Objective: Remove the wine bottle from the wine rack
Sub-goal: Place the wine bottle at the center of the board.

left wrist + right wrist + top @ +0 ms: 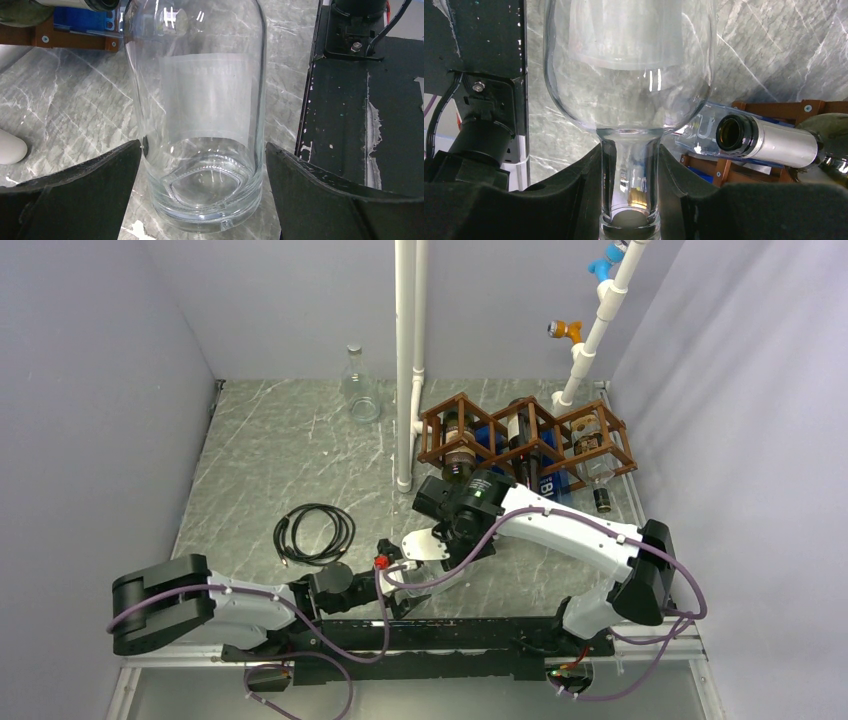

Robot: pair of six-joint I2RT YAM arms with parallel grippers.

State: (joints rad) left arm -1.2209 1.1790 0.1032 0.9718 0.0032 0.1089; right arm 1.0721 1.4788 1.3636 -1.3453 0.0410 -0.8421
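Observation:
My right gripper [630,165] is shut on the neck of a clear glass wine bottle [629,65], which is off the rack and held above the table. In the top view the bottle [424,546] lies between my right gripper [452,528] and my left gripper [390,575]. My left gripper [202,150] is open, with its fingers [75,195] on either side of the bottle's base [200,185]. The left finger is at the glass and the right one stands a little apart. The brown wooden wine rack [525,435] stands behind with several bottles still in it.
A clear empty bottle [360,390] stands at the back. A white pipe [405,360] rises left of the rack. A coiled black cable [315,533] lies at mid-left. A silver-capped bottle neck [769,142] sticks out of the rack [774,107] close to my right gripper.

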